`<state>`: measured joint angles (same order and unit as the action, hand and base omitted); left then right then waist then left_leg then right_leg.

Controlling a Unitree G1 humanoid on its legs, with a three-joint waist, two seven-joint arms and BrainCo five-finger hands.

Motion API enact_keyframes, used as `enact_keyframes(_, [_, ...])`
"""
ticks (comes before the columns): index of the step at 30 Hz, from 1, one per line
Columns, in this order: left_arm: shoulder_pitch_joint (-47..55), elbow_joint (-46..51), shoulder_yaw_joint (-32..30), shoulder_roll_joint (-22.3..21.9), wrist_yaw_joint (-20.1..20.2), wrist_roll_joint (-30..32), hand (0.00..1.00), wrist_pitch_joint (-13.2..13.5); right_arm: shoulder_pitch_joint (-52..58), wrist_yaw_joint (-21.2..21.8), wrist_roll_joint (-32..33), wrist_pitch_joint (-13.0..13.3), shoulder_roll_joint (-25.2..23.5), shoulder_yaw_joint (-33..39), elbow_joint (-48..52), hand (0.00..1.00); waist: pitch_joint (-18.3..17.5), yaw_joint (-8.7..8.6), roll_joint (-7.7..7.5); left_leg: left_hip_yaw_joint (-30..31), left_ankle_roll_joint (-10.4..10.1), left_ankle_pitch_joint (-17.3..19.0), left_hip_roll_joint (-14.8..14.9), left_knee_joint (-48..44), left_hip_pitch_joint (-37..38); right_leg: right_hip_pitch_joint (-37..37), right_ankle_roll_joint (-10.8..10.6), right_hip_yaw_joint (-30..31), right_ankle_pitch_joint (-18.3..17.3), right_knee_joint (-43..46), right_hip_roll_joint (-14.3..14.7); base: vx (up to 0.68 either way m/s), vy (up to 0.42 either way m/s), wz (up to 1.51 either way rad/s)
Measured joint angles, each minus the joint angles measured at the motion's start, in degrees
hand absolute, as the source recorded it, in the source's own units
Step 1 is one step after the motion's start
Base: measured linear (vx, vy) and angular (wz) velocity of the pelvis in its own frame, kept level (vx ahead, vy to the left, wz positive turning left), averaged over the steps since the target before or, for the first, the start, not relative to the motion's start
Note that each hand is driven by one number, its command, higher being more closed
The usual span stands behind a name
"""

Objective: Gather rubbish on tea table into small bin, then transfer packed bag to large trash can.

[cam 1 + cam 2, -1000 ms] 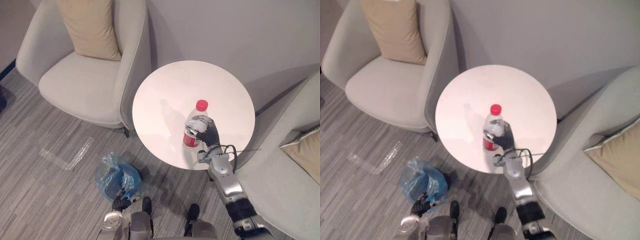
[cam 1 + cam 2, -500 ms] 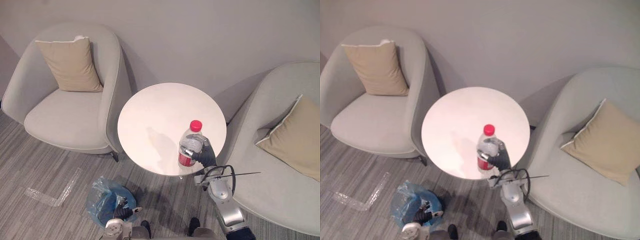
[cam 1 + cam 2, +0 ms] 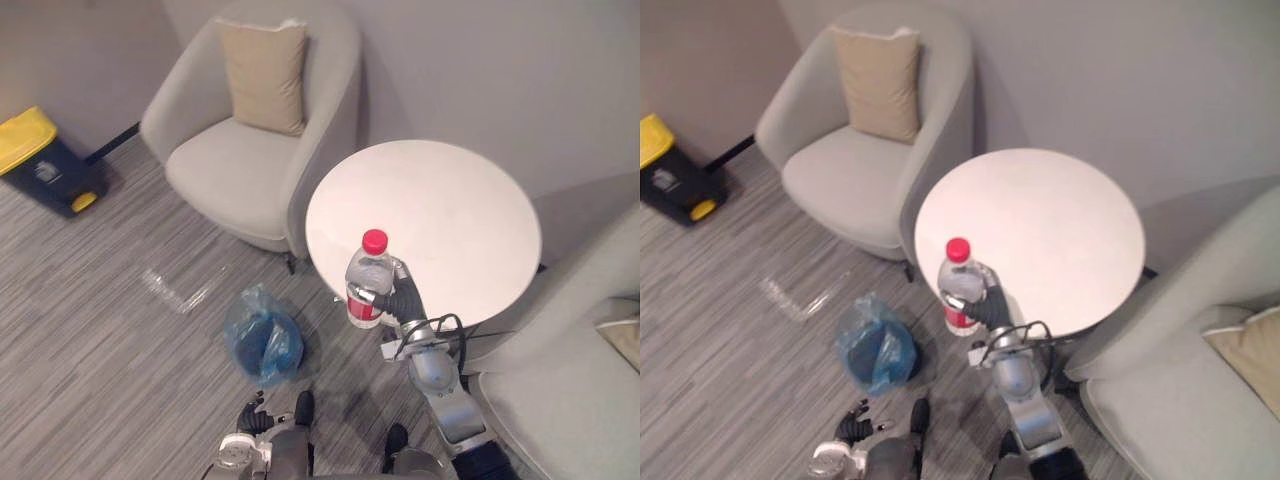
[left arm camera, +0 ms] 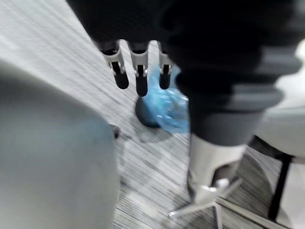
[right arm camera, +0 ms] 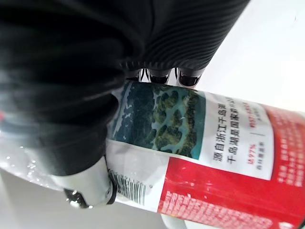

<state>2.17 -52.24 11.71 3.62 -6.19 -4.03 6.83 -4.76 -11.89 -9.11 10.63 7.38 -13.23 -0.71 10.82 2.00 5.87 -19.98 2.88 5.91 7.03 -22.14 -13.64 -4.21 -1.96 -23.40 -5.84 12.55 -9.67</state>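
Note:
A clear plastic bottle with a red cap and red label is held upright at the near left edge of the round white tea table. My right hand is shut round the bottle's lower half; its label sits under the fingers in the right wrist view. On the floor left of the table stands the small bin lined with a blue bag. My left hand hangs low near the floor, fingers straight, holding nothing. A dark large trash can with a yellow lid stands far left.
A grey armchair with a beige cushion stands behind the bin to the left of the table. A second grey armchair is at the right. Clear tape is stuck on the striped carpet. The table's metal foot is near my left hand.
The camera has swung left, bringing the yellow-lidded can into view. The bottle, still in my right hand, now sits over the table's left edge, closer to the blue-bagged bin.

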Motion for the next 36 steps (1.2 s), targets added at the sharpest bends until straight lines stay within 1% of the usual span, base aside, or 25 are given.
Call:
enact_keyframes(1, [0.07,0.44,0.78,-0.09,0.06,0.54,0.0,-0.01,-0.16,-0.22,0.0,-0.2,-0.14,0.28,-0.28,1.0,-0.07,-0.31,-0.37,-0.56,-0.01,-0.69,-0.63,0.54,0.34,0.71,0.07,-0.12,-0.22,-0.25,-0.31,-0.13,0.052,1.22])
enact_keyframes(2, [0.56,1.23,2.13,-0.23,0.29,1.33,0.0,0.23,-0.37,-0.5,-0.01,-0.35,-0.33,0.68,-0.29,1.0,-0.38,-1.01,-1.72,0.13,-1.1,-1.65,-2.62,6.6,3.11,2.66,-0.85,-0.56,-0.55,-3.09,-1.93,-0.12,0.122,1.09])
enact_keyframes(3, [0.39,0.97,2.95,-1.05,0.51,2.24,0.0,0.15,-0.89,-0.5,0.0,-0.19,-0.71,0.73,-0.52,1.0,-0.38,-1.55,-1.42,-1.34,-1.27,1.18,-2.63,7.95,5.74,3.69,-1.84,-3.38,-0.05,-3.5,-2.3,-0.09,0.123,0.94])
enact_keyframes(4, [0.52,0.77,2.96,-1.29,0.58,2.53,0.0,0.02,-0.75,-0.52,-0.01,-0.19,-0.88,0.76,-0.53,1.0,-0.37,-1.66,-1.3,-1.59,-1.66,2.13,-2.42,7.5,5.92,3.95,-2.03,-4.02,-0.05,-3.22,-2.26,-0.05,0.1,0.73])
enact_keyframes(5, [0.57,0.85,2.87,-1.49,0.61,2.89,0.0,0.08,-0.03,-0.49,-0.01,-0.22,-1.47,0.75,-0.67,1.0,-0.03,-1.86,-1.61,-1.17,-1.81,0.81,-3.45,9.33,6.61,4.84,-2.48,-4.33,0.0,-2.71,-2.82,-0.05,0.081,0.49])
enact_keyframes(6, [0.73,0.79,2.82,-1.23,0.39,3.06,0.0,0.18,0.62,-0.41,-0.01,-0.22,-2.69,0.64,-2.23,1.0,-0.14,-1.57,-2.52,-0.87,-1.09,-2.09,-5.88,14.84,9.02,5.3,-2.72,-4.15,0.23,-3.13,-3.59,-0.1,0.157,0.44])
enact_keyframes(7, [0.79,0.51,2.83,-1.05,0.33,3.62,0.0,0.16,0.67,-0.3,-0.03,-0.26,-3.35,0.39,-4.47,1.0,-0.19,-1.58,-2.65,-0.39,-0.81,-4.34,-7.65,19.7,11.03,5.37,-2.92,-3.82,0.73,-3.57,-4.09,-0.11,0.152,0.21])
enact_keyframes(10, [0.88,0.2,2.47,-0.88,0.22,3.95,0.0,0.24,0.69,0.15,-0.19,-0.54,-4.68,-0.55,-8.97,1.0,-0.11,-1.49,-2.44,0.33,-0.39,-7.01,-9.25,25.05,12.88,5.27,-3.4,-3.63,1.41,-3.95,-4.45,-0.07,0.099,0.13])
enact_keyframes(13, [0.87,-0.63,0.45,-0.79,0.18,3.97,0.0,0.28,1.1,1.46,-2.12,-1.71,-5.03,-1.8,-12.97,1.0,0.13,-1.34,-2.83,1.91,-0.28,-7.73,-10.54,26.97,13.81,5.47,-4.08,-3.15,0.85,-3.15,-5.02,-0.03,0.072,0.23])
enact_keyframes(15, [0.86,-0.64,-0.21,-0.42,0.19,3.97,0.0,0.35,1.12,2.21,-2.11,-1.7,-5.03,-2.1,-13.83,1.0,0.43,-1.34,-3.3,3.08,0.31,-7.33,-11.36,26.76,13.92,5.48,-5.02,-2.86,-0.95,-1.56,-5.75,0.05,0.026,0.4])
enact_keyframes(16, [0.76,-0.6,-1.43,-0.12,0.2,3.96,0.0,0.62,1.19,2.39,-2.1,-1.7,-4.95,-2.13,-13.85,1.0,1.04,-1.33,-4.35,4.95,1.29,-6.55,-12.62,25.43,13.94,5.8,-5.86,-2.65,-3.5,1.09,-7.14,0.07,0.011,0.56])
enact_keyframes(18, [0.72,-0.49,-1.68,0.28,0.18,3.93,0.0,1.09,1.28,2.52,-2.1,-1.7,-4.98,-2.2,-13.82,1.0,1.51,-1.41,-5.1,6.2,1.39,-5.62,-13.16,23.86,14.01,6.28,-4.84,-1.77,-4.89,2.9,-7.72,0.08,-0.009,0.55])
enact_keyframes(19, [0.73,-0.26,-1.77,0.8,0.13,3.92,0.0,1.42,1.35,2.81,-2.1,-1.68,-4.96,-2.31,-13.68,1.0,1.86,-1.4,-5.77,7.87,1.73,-4.38,-13.73,22.31,13.61,6.39,-2.95,0.46,-6.7,4.41,-7.52,0.13,-0.033,0.66])
enact_keyframes(20, [0.73,-0.17,-1.79,1.35,0.15,3.91,0.0,1.45,1.39,3.02,-2.1,-1.67,-4.85,-2.41,-13.53,1.0,2.09,-1.58,-6.13,9.92,2.25,-3.4,-14.17,20.79,13.5,6.38,0.43,4.54,-7.94,6.07,-6.65,0.18,-0.028,0.81])
enact_keyframes(21, [0.72,-0.34,-2.64,1.41,0.13,3.87,0.0,1.3,1.32,3.23,-2.08,-1.64,-4.28,-2.37,-13.66,1.0,2.27,-1.7,-5.76,12.72,2.91,-3.12,-13.83,20.88,14.08,3.01,1.94,8.58,-7.13,11.99,-5.74,0.16,-0.016,0.76])
enact_keyframes(22, [0.79,-0.45,-3.18,1.25,0.07,3.83,0.0,1.24,1.37,3.44,-2.08,-1.63,-4.01,-2.38,-13.7,1.0,2.42,-1.72,-5.24,13.72,2.91,-3.06,-12.95,20.66,14.2,2.02,1.36,10.27,-7.92,13.12,-4.43,0.19,-0.033,0.69])
enact_keyframes(24, [0.79,-1.61,-3.87,2.15,-0.1,3.72,0.0,1.1,1.36,4.23,-2.05,-1.62,-3.52,-2.98,-13.79,1.0,3.11,-1.62,-4.17,16.43,1.92,-2.02,-9.56,19.94,14.8,-1.4,-0.02,12.15,-8.73,12.19,1.33,0.19,-0.074,0.58])
enact_keyframes(26, [0.86,-2.01,-4.04,2.55,-0.14,2.7,0.0,1.07,1.4,4.48,-2.04,-1.61,-3.51,-3.46,-13.76,1.0,2.88,-1.66,-4.62,17.94,0.49,-1.62,-8.89,19.69,15.66,-2.83,-0.31,12.35,-8.4,9.57,3.17,0.23,-0.106,0.64])
enact_keyframes(28, [0.85,-2.08,-4.02,2.59,-0.06,2.77,0.0,1.07,1.38,4.72,-2.03,-1.6,-3.31,-3.49,-13.71,1.0,2.39,-1.67,-5.47,19.54,-0.61,-0.28,-9.29,18.27,16.37,-3.58,-0.47,12.21,-5.59,5.3,3.29,0.29,-0.147,0.64])
enact_keyframes(29, [0.86,-2.07,-4.02,2.79,-0.05,2.77,0.0,1.05,1.38,4.75,-2.03,-1.58,-3.36,-3.41,-13.57,1.0,2.02,-1.75,-6.08,20.39,-1.36,1.11,-9.76,16.64,15.84,-3.55,-0.3,12.35,-1.43,1.72,3.2,0.32,-0.186,0.6])
enact_keyframes(30, [0.54,-2.31,-4.04,2.45,-0.09,2.77,0.0,0.89,1.22,4.81,-2.02,-1.58,-3.26,-3.27,-13.63,1.0,1.85,-1.89,-5.82,20.86,-2.36,3.43,-9.27,13.81,15.0,-3.0,0.31,11.44,1.7,0.35,3.39,0.45,-0.243,0.6])
enact_keyframes(31, [0.93,-1.76,-4.01,2.23,-0.07,2.79,0.0,0.86,1.22,5.0,-1.99,-1.61,-2.63,-2.99,-13.56,1.0,1.38,-1.62,-4.45,19.68,-4.33,5.1,-7.42,9.91,13.05,-1.63,0.69,10.94,2.09,-1.72,4.93,0.38,-0.208,0.36])
enact_keyframes(32, [0.96,-1.72,-3.99,2.15,-0.06,2.8,0.0,0.83,1.21,5.01,-1.99,-1.6,-2.66,-2.81,-13.54,1.0,1.34,-1.61,-4.24,19.02,-4.76,5.75,-6.87,8.67,12.59,-1.1,0.73,10.91,2.08,-2.42,5.43,0.37,-0.187,0.06])
enact_keyframes(33, [0.94,-1.51,-4.0,1.86,-0.03,2.87,0.0,0.58,1.1,5.0,-1.97,-1.59,-2.68,-2.72,-13.47,1.0,1.52,-1.52,-3.51,16.52,-5.86,7.59,-4.86,4.65,11.83,0.96,0.98,10.87,2.2,-4.42,7.13,0.22,-0.123,-0.08])
enact_keyframes(36, [0.82,-1.15,-3.99,1.83,0.2,2.92,0.0,0.27,0.94,4.41,-1.84,-1.56,-2.63,-2.37,-13.44,1.0,1.76,-1.5,-3.73,11.05,-7.19,10.21,-2.24,-3.67,10.77,5.89,2.04,13.2,2.63,-6.99,7.89,0.24,-0.06,-0.22])
